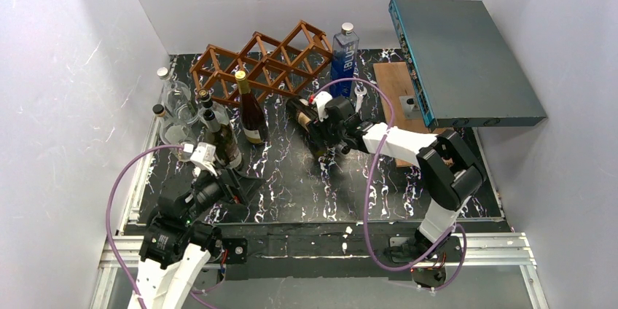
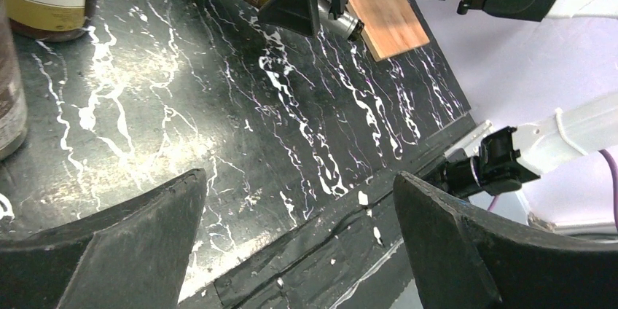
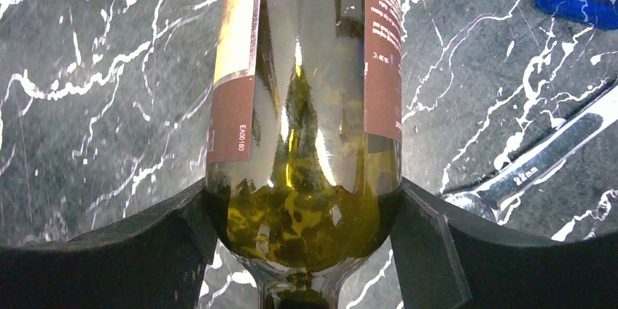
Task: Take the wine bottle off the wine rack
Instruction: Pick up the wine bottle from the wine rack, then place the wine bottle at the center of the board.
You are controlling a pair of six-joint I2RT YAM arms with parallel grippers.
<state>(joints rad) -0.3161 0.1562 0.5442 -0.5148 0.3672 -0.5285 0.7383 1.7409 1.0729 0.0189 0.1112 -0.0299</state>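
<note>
Right claw clamps the shoulder of an olive-green glass wine bottle, clear of the reddish-brown lattice wine rack; rest it flat before releasing.

The wine bottle is out of the rack. It lies on its side, low over the bench, just near of the rack. Its glass is dark green, with a red-brown and gold label. The right gripper squeezes its shoulder. The rack is red-brown wood with diamond holes, standing at the far side.
</note>
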